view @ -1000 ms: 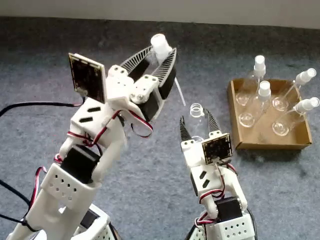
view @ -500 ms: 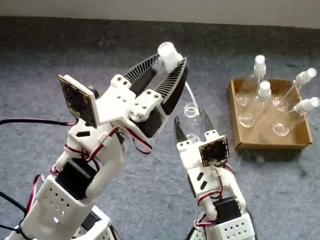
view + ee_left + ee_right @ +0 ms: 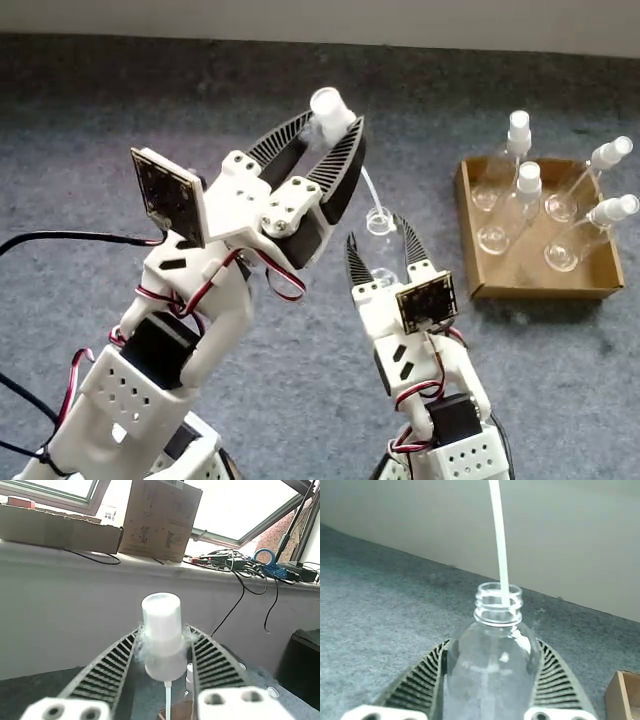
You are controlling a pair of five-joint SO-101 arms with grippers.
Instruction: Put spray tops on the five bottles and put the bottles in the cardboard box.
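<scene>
Four capped bottles lie in the cardboard box. The right gripper has its fingers clamped on the fifth bottle near the box. The left gripper pinches the last spray top, its tube just entering the neck. Seating and boxing remain.

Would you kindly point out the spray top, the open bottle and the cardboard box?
spray top (image 3: 161,630), left wrist view, on its white cap.
open bottle (image 3: 487,652), right wrist view, on its clear shoulder.
cardboard box (image 3: 540,291), high view, on its near wall.
</scene>
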